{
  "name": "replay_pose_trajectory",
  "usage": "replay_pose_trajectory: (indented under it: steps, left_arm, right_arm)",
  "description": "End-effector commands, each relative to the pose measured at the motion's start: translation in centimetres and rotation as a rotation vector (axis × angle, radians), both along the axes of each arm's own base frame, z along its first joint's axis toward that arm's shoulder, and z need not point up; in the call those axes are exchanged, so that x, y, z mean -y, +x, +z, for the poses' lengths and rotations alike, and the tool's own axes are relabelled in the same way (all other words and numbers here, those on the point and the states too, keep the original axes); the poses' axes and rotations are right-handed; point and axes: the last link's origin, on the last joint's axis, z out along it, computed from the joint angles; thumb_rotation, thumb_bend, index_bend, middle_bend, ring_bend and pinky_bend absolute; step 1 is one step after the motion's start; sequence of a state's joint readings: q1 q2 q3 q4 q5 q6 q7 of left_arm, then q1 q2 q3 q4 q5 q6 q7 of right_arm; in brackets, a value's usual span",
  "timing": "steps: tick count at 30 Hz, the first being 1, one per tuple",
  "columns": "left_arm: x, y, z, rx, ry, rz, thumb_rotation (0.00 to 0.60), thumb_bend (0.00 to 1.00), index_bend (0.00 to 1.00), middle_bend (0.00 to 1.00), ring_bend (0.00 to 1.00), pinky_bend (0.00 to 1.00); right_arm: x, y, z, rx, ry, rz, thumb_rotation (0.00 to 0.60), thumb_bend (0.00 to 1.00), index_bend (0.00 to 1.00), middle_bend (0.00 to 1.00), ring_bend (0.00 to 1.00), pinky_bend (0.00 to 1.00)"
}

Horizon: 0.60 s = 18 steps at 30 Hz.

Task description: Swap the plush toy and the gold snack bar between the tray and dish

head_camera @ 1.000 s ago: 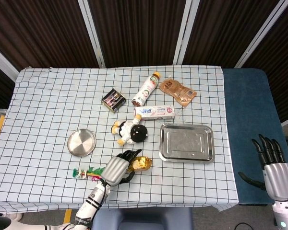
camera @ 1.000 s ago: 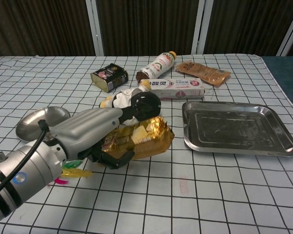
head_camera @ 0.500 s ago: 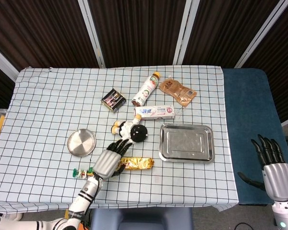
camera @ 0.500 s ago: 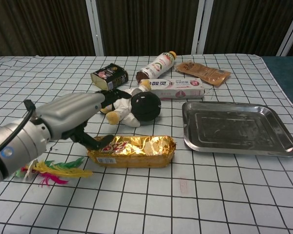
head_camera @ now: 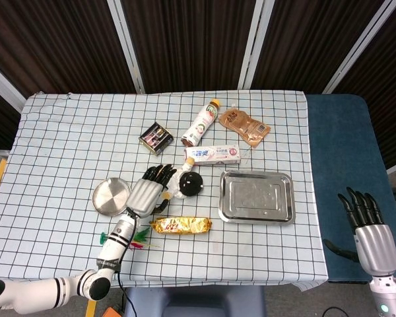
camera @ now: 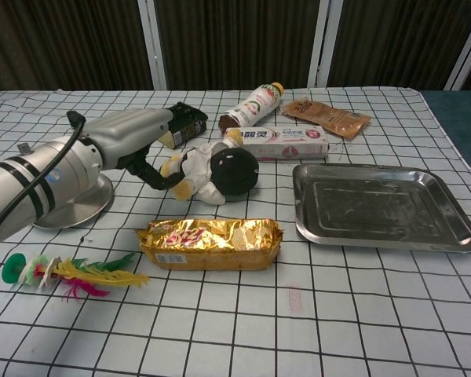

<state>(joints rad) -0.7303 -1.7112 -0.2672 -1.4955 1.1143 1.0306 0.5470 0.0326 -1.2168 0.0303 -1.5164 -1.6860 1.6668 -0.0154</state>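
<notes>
The black-and-white plush toy (head_camera: pixel 185 183) (camera: pixel 217 171) lies on the cloth between the round steel dish (head_camera: pixel 111 197) (camera: pixel 63 214) and the rectangular steel tray (head_camera: pixel 256 197) (camera: pixel 381 206). The gold snack bar (head_camera: pixel 181 225) (camera: pixel 210 243) lies flat on the cloth in front of the plush. My left hand (head_camera: pixel 148 190) (camera: pixel 132 135) hovers at the plush's left side with fingers spread, holding nothing; its thumb is close to a yellow foot. My right hand (head_camera: pixel 367 228) hangs open over the table's bare blue right end. Nothing lies in the tray; my forearm hides part of the dish in the chest view.
A feather toy (head_camera: pixel 127 236) (camera: pixel 78 275) lies near the front left. Behind the plush are a toothpaste box (head_camera: pixel 213 154) (camera: pixel 286 141), a bottle (head_camera: pixel 201 123), a small can (head_camera: pixel 156 137) and a brown pouch (head_camera: pixel 244 125).
My left hand let go of the gold snack bar, which now lies flat, and moved back and left to the plush toy. The right hand barely shifted.
</notes>
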Motion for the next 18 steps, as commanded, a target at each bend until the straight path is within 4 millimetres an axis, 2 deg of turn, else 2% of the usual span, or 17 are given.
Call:
replay_pose_trajectory:
  steps: [1,18]
  left_arm:
    - [-0.7,0.5,-0.7,0.009,-0.017,-0.002,0.6,0.42,0.0,0.0,0.0,0.09]
    - [-4.1,1.3,-5.2,-0.066,-0.083,0.017,0.6,0.42,0.0,0.0,0.0,0.07]
  right_arm:
    - [0.0,0.0,0.0,0.0,0.005,0.0,0.6,0.09,0.0,0.0,0.0,0.0]
    - [0.1,-0.1,-0.5,-0.008,0.063,-0.01,0.6,0.09,0.0,0.0,0.0,0.0]
